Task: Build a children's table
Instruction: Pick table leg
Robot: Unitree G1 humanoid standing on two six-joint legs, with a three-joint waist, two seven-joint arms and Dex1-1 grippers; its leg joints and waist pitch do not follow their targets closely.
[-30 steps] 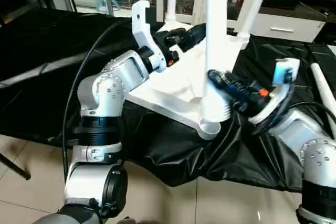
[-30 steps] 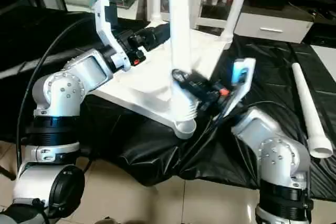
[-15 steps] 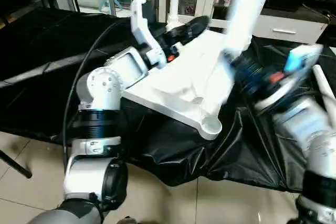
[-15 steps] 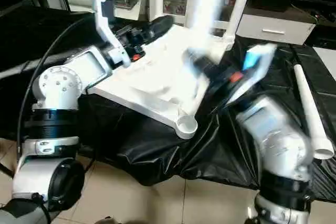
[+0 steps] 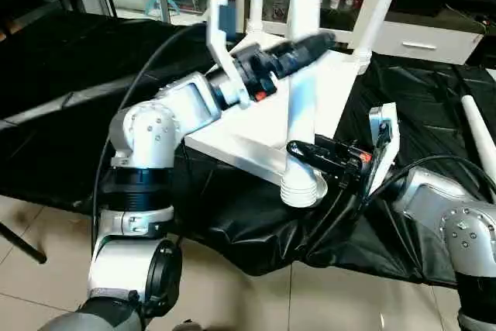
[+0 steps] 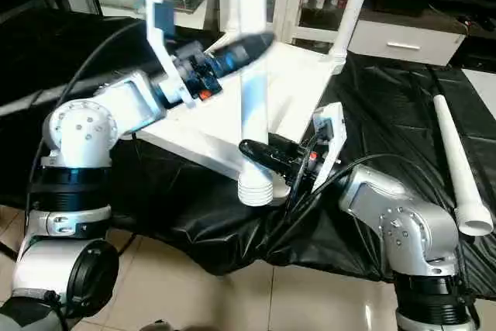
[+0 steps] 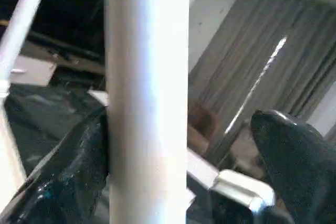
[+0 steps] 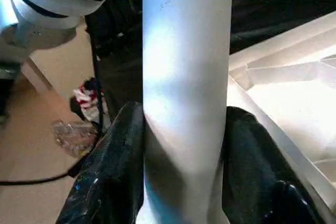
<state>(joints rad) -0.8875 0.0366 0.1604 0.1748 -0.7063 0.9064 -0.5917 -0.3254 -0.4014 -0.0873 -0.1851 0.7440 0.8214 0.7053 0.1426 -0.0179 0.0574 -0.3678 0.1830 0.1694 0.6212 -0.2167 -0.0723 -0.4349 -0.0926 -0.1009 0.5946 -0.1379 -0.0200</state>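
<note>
Fingers of the right gripper clamp an upright leg low, steadying it over the near corner socket of the upturned tabletop on the black desk, while the left gripper stands spread around it higher.

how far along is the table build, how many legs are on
Done: two legs already stand upright in the far corner sockets of the upturned tabletop. In hand: a third leg stands at the near corner socket, the right end effector shut on it just above its ribbed base and the left end effector open around it higher up. Left: seating that leg and fitting the fourth leg, which lies on the black cover.
</note>
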